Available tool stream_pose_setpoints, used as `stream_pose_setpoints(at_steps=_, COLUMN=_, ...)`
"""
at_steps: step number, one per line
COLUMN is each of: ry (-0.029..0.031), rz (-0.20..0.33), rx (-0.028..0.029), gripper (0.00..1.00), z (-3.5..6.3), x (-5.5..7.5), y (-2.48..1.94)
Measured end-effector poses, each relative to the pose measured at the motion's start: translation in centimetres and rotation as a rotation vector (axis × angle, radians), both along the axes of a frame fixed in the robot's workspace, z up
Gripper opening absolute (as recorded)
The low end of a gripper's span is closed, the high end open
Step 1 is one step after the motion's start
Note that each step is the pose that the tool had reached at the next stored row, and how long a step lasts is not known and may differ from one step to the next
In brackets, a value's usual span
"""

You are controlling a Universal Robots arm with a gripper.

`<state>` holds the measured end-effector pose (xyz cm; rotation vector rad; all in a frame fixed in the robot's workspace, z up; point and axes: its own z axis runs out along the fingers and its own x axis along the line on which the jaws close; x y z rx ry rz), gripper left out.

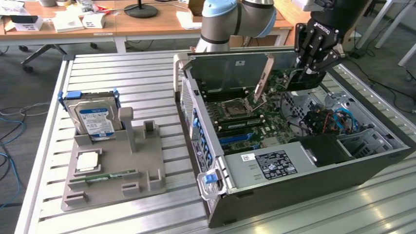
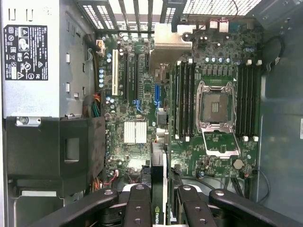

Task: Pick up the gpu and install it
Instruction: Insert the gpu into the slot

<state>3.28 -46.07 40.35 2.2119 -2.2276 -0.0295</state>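
The gpu (image 1: 301,81), a thin dark card, hangs on edge from my gripper (image 1: 307,73) above the far part of the open computer case (image 1: 312,185). In the wrist view the gpu (image 2: 158,194) runs edge-on between the two black fingers (image 2: 138,205), with my gripper (image 2: 161,203) shut on it, and its silver end bracket (image 2: 173,43) sits at the card's far end. Under the card lies the green motherboard (image 2: 137,156), with a white slot (image 2: 115,78), black slots (image 2: 132,78) and a short blue slot (image 2: 157,94). The card is held above the board, apart from the slots.
A grey power supply (image 2: 31,56) and black shroud (image 2: 52,151) flank the slots; the CPU socket (image 2: 216,106) and memory banks lie on the other side. On the slatted table at the exterior view's left, a grey fixture (image 1: 110,180) holds a hard drive (image 1: 96,119), a CPU (image 1: 87,161) and a memory stick (image 1: 104,175).
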Motion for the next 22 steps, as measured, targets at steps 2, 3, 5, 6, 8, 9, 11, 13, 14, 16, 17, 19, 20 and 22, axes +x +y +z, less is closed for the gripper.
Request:
stream_pose_setpoints(at_steps=2, ry=-0.0001, rz=0.0, rx=-0.0001, gripper=0.26, z=-0.1, x=-0.2, y=0.0)
stream_pose_setpoints(at_steps=3, ry=0.0, rz=0.0, rx=-0.0002, gripper=0.26, z=-0.16, x=-0.3, y=0.0)
stream_pose_setpoints(at_steps=5, ry=-0.0001, rz=0.0, rx=-0.0001, gripper=0.26, z=-0.37, x=-0.5, y=0.0)
stream_pose_setpoints(at_steps=6, ry=-0.0001, rz=0.0, rx=-0.0001, gripper=0.26, z=-0.5, x=-0.5, y=0.0)
stream_pose_setpoints(at_steps=8, ry=-0.0001, rz=0.0, rx=-0.0001, gripper=0.26, z=-0.77, x=-0.6, y=0.0)
stream_pose_setpoints(at_steps=9, ry=-0.0001, rz=0.0, rx=-0.0002, gripper=0.26, z=-0.97, x=-0.7, y=0.0)
stream_pose_setpoints(at_steps=11, ry=-0.0001, rz=0.0, rx=0.0, gripper=0.26, z=-1.18, x=-0.9, y=0.0)
stream_pose_setpoints(at_steps=13, ry=0.0, rz=0.0, rx=-0.0002, gripper=0.26, z=-1.29, x=-0.9, y=0.0)
stream_pose_setpoints(at_steps=14, ry=0.0, rz=0.0, rx=-0.0003, gripper=0.26, z=-1.3, x=-0.9, y=0.0)
stream_pose_setpoints(at_steps=16, ry=0.0, rz=0.0, rx=-0.0003, gripper=0.26, z=-1.3, x=-0.9, y=0.0)
stream_pose_setpoints(at_steps=17, ry=-0.0001, rz=0.0, rx=-0.0002, gripper=0.26, z=-1.31, x=-0.9, y=0.0)
stream_pose_setpoints(at_steps=19, ry=-0.0002, rz=0.0, rx=0.0002, gripper=0.26, z=-1.37, x=-0.9, y=0.01)
stream_pose_setpoints(at_steps=20, ry=-0.0002, rz=0.0, rx=0.0004, gripper=0.26, z=-1.48, x=-0.9, y=0.0)
stream_pose_setpoints(at_steps=22, ry=-0.0001, rz=0.0, rx=-0.0001, gripper=0.26, z=-1.77, x=-0.9, y=0.0)
